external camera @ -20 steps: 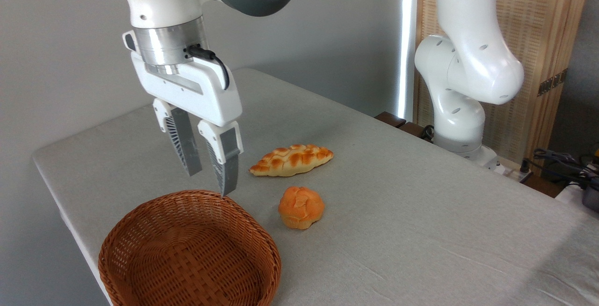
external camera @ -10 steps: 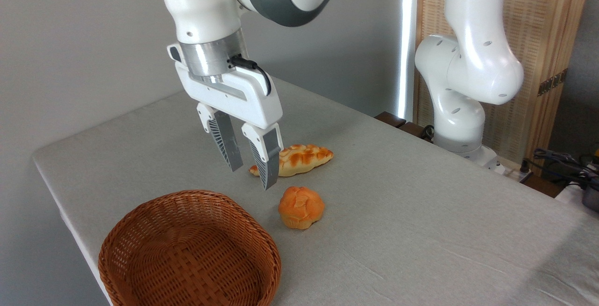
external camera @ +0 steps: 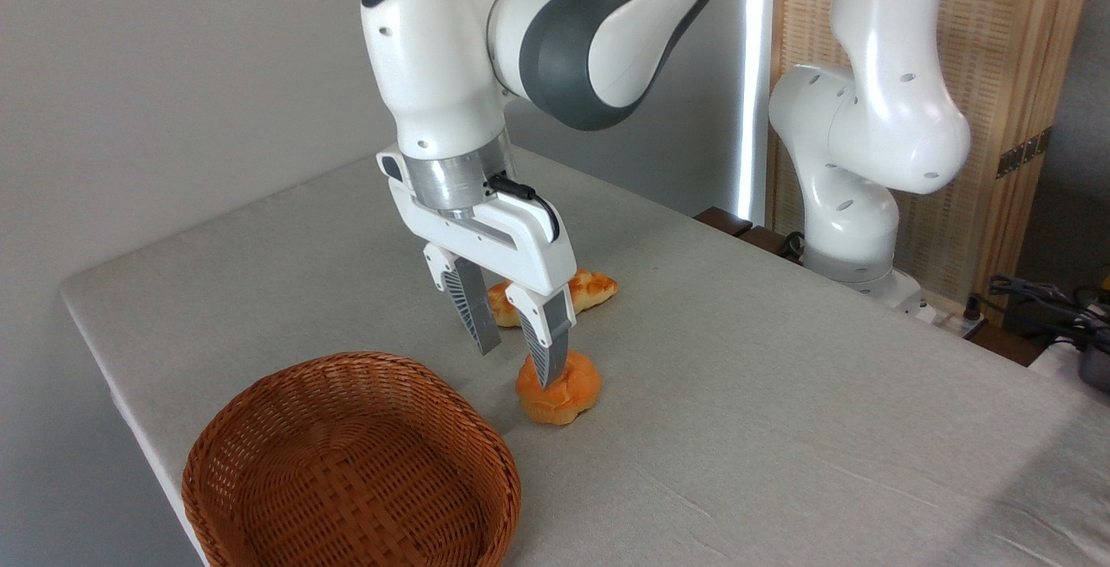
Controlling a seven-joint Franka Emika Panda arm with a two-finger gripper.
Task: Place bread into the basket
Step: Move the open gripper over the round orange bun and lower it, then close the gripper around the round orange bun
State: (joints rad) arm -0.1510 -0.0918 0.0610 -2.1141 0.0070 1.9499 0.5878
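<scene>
Reaching down for the bun

The empty basket (external camera: 351,463) is seen on the left; the gripper (external camera: 517,361), moved over from the basket side, has its jaws spread near the bread (external camera: 562,392) on the desk (external camera: 780,394).

So there was the bread (external camera: 562,394), a little round bun with an orange-golden cracked dome, sitting upright on its pale underside. The basket (external camera: 351,467) was at about 8 o'clock from it, close but not touching: round, shallow, reddish-brown wicker, way wider than the bun, sitting flat with its mouth up.
</scene>
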